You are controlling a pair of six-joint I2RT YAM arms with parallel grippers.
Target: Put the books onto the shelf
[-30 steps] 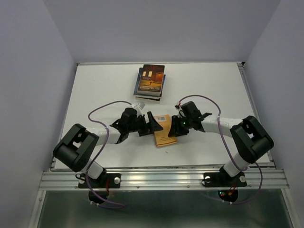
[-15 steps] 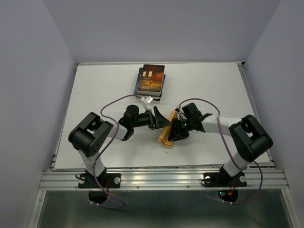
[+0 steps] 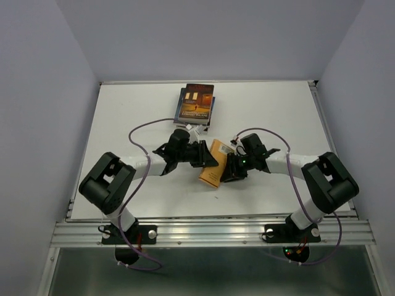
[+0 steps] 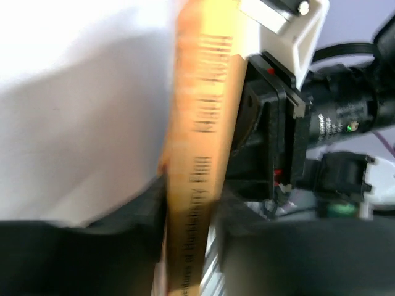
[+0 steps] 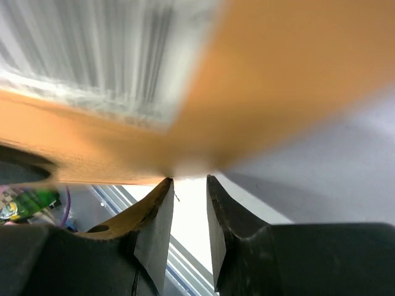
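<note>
An orange book [image 3: 212, 169] stands tilted on its edge at the middle of the white table [image 3: 123, 123], between my two grippers. My left gripper [image 3: 207, 158] is shut on it from the left; in the left wrist view the printed spine [image 4: 203, 123] runs up between the dark fingers [image 4: 142, 228] of that gripper [image 4: 191, 209]. My right gripper [image 3: 230, 168] is at the book's right side. Its fingers [image 5: 154, 216] stand narrowly apart with nothing between them, the gripper's [image 5: 190, 180] tips against the book's lower edge [image 5: 278, 74]. A small stack of books [image 3: 196, 106] lies at the back. No shelf is in view.
Plain walls close the table in on the left, back and right. A metal rail [image 3: 210, 231] runs along the near edge by the arm bases. Cables loop above both forearms.
The orange book went from lying flat to tilted up on edge. My left gripper moved right and closed onto its spine. The right gripper's fingers narrowed.
</note>
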